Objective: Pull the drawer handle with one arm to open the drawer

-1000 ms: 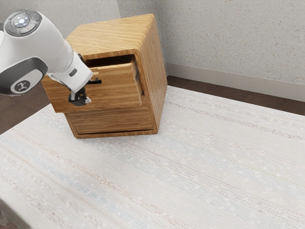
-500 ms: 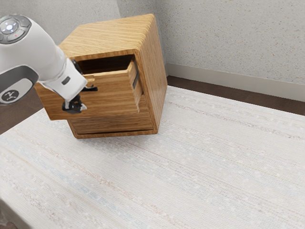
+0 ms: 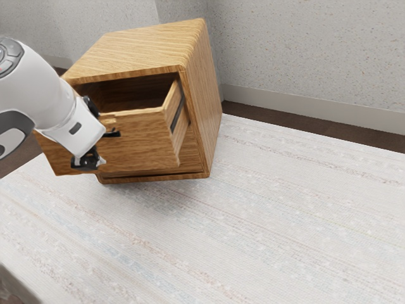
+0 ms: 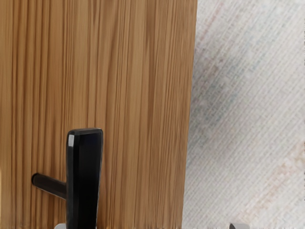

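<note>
Arm comes in from the exterior view's left, down onto the drawer face. Claw sits right against the front of the drawer, low on its outer end. Released or clenched: cannot tell, since the hand's own body hides the contact.

Handle is a flat black bar standing off the wood on a thin post, just ahead of the hand in the wrist view. A short black stub of it appears to poke out past the hand in the exterior view.

Key relation: the handle lies directly at the claw, no gap to close. Its long axis runs across the drawer front, level with the desk. The slide direction is square to that axis, out of the cabinet toward the exterior view's left. So any further pull should go straight back along the arm's own side, not along the bar.

The drawer is well out of the cabinet, dark cavity open behind its front, side panel exposed. Judged mostly open; maybe some travel left.

The cabinet stands near the desk's far edge, toward its left corner in the exterior view. Desk is pale and woven. Wall is behind.

Risk: the claw slipping off the bar end if the pull drifts sideways.
</note>
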Robot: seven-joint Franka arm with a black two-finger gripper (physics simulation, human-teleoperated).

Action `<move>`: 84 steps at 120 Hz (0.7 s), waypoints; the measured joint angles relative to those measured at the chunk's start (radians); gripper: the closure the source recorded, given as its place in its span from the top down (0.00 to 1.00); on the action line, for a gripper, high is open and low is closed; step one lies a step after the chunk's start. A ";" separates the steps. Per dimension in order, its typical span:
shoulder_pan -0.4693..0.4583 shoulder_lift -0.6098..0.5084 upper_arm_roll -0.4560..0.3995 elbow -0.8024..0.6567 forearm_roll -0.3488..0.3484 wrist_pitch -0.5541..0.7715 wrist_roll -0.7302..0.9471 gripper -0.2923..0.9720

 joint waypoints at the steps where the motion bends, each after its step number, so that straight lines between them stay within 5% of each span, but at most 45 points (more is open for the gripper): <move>1: 0.004 -0.001 -0.003 -0.003 -0.001 0.000 0.000 0.54; 84: 0.232 -0.113 -0.215 -0.173 -0.071 0.017 -0.026 0.55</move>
